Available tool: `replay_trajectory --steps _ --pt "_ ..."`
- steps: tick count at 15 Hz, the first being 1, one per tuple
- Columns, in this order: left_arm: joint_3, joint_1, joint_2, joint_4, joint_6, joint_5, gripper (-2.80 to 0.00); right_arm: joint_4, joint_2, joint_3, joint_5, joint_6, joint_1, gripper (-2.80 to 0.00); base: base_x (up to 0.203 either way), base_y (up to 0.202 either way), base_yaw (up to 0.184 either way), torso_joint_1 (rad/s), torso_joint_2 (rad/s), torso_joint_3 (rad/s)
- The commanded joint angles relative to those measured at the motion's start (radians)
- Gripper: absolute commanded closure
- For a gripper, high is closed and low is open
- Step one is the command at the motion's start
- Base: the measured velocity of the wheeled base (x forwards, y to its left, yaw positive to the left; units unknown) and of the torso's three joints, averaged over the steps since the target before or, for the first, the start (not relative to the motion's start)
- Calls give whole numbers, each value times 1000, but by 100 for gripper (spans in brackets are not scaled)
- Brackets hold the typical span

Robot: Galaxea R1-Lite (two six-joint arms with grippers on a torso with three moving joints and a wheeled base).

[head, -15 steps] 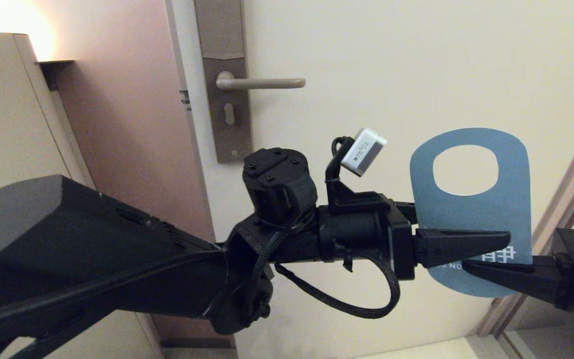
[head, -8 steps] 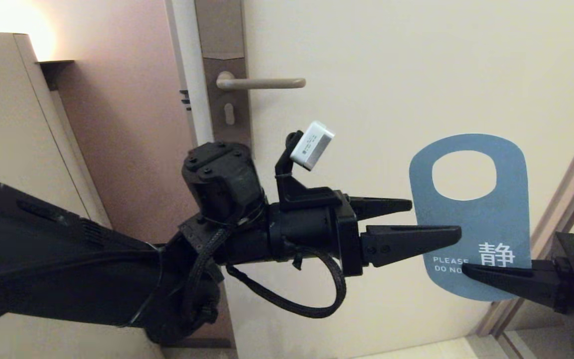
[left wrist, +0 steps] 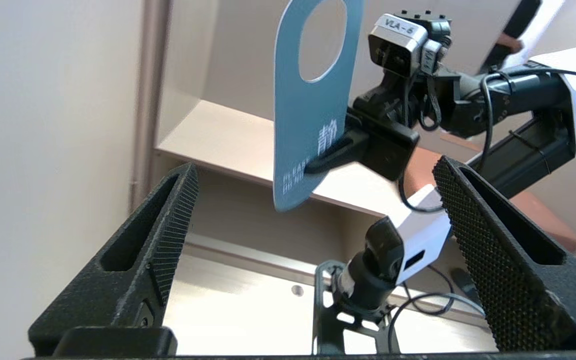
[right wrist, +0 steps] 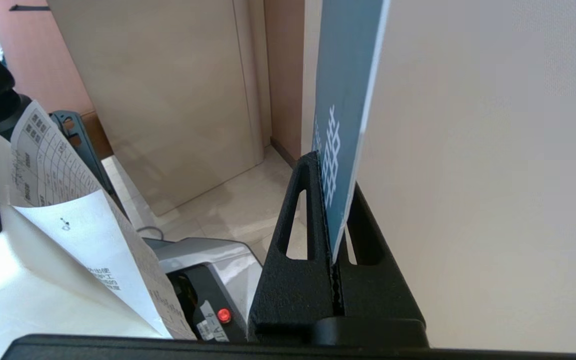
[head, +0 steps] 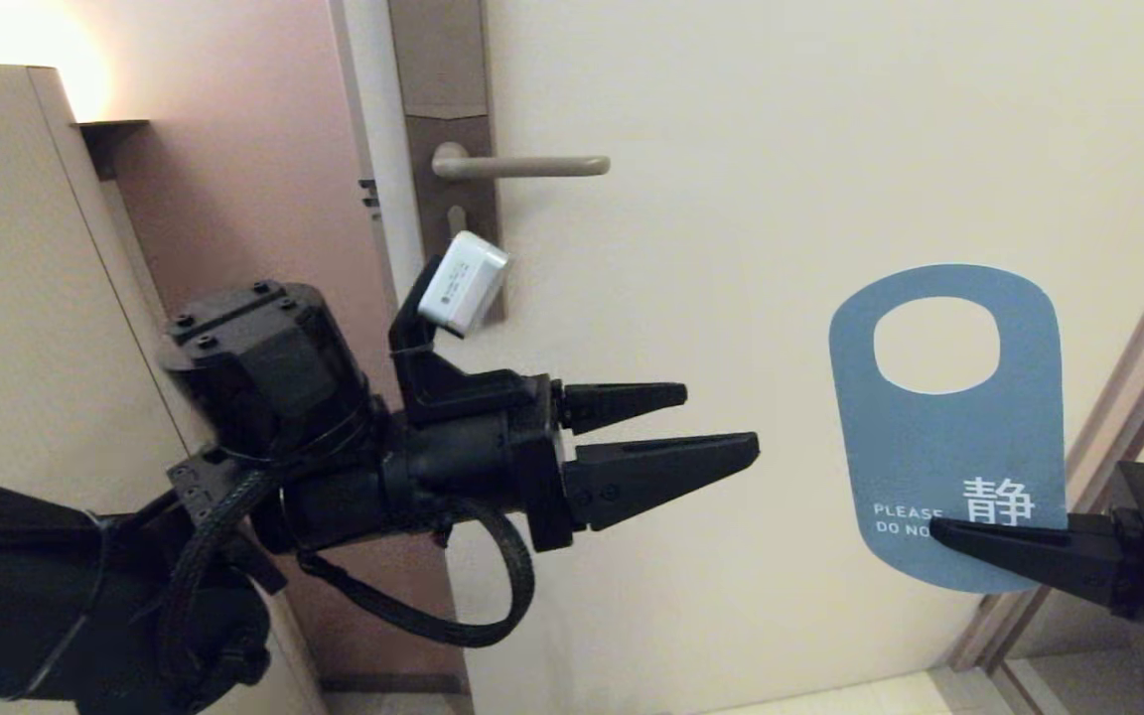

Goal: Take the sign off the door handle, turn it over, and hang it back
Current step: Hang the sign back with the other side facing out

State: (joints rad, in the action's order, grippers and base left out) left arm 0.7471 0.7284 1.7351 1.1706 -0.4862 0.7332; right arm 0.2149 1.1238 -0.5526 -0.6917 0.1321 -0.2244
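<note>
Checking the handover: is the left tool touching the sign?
Apart. The head view shows bare door between the open left tool and the sign, which the right tool pinches at its lower edge.

The left gripper (head: 706, 427) reaches level from the frame's lower left toward the centre with its fingers spread and empty, while the right gripper (head: 949, 531) enters at the lower right edge, fingers pinched together.
</note>
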Motion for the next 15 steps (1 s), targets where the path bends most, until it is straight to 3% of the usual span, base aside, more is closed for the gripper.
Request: replay_trajectory --steps 1,4,5,10,12,15 --pt "-56 -25 -68 7 16 4 -280 1 1 0 -5 1 8 0 0 0 0 0 0 0" --pt "-120 -39 -118 8 45 -3 -280 1 -1 0 -3 1 19 0 0 0 0 0 0 0" --pt "-137 -43 -129 8 51 -9 0 1 -4 2 -3 1 19 0 0 0 0 0 0 0" --pt "-204 -99 -200 -1 84 -81 0 1 -1 2 -3 3 20 0 0 0 0 0 0 0" --pt "-283 -192 -243 -5 173 -97 0 1 6 2 -3 5 37 0 0 0 0 0 0 0" --pt "-404 -406 -301 -22 357 -101 0 1 16 2 -3 7 66 0 0 0 0 0 0 0"
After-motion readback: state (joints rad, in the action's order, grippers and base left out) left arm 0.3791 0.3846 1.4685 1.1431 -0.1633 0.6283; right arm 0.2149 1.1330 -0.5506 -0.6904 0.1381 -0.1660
